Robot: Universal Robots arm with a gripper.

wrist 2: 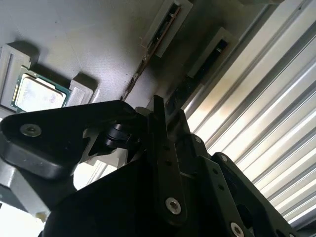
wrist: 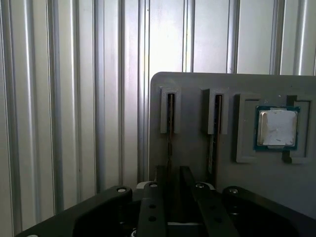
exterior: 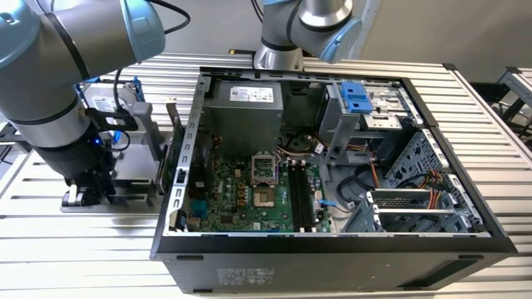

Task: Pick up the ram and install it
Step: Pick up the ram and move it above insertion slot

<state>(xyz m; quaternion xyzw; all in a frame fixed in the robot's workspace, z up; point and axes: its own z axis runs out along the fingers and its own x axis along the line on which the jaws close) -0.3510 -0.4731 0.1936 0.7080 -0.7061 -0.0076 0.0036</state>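
Hovering at exterior view's left, over ribbed tabletop (exterior: 50, 249) beside open computer case (exterior: 332, 261): gripper (wrist: 173, 172), low above grey holder (wrist: 197, 81). Ram (wrist: 170, 123) stands on edge in holder slot, long axis parallel to tabletop ribs, running in between fingers (wrist: 150, 203); clamped or not, cannot tell. Risk: off-centre pinch tilts ram, jams it in slot, or snags neighbouring stick (wrist: 215, 118).
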